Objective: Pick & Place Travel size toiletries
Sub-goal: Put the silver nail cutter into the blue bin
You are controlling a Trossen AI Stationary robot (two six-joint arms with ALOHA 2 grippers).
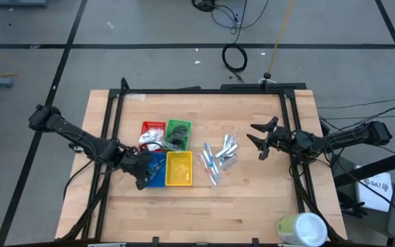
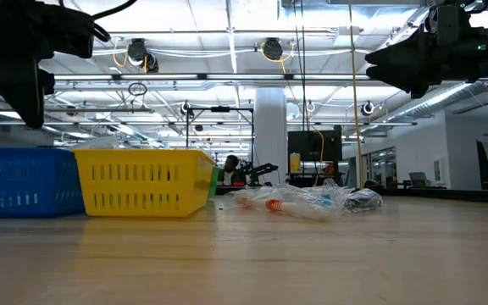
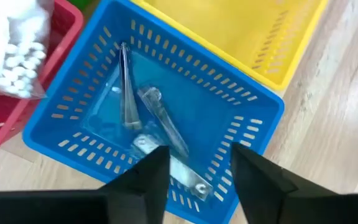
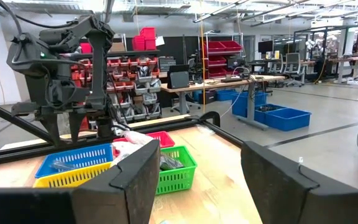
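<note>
Several slim silver and pale blue tubes in clear wrap lie in a loose pile [image 1: 218, 158] on the wood, right of the trays; the low view shows the pile [image 2: 305, 202] too. More silver tubes [image 3: 157, 121] lie in the blue tray [image 3: 253, 102]. My left gripper [image 1: 142, 173] hovers above the blue tray [image 1: 158, 175], open and holding nothing [image 3: 194, 177]. My right gripper [image 1: 260, 142] hangs open in the air to the right of the pile, pointing toward the trays [image 4: 201, 180]. A white packet [image 3: 17, 43] sits in the red tray.
Four square trays sit together: red [image 1: 153, 128], green [image 1: 179, 132], blue, and yellow [image 1: 179, 169]. A large pale green and white cylinder [image 1: 300, 230] lies at the near right corner. Bare wood stretches along the near side [image 1: 204, 213].
</note>
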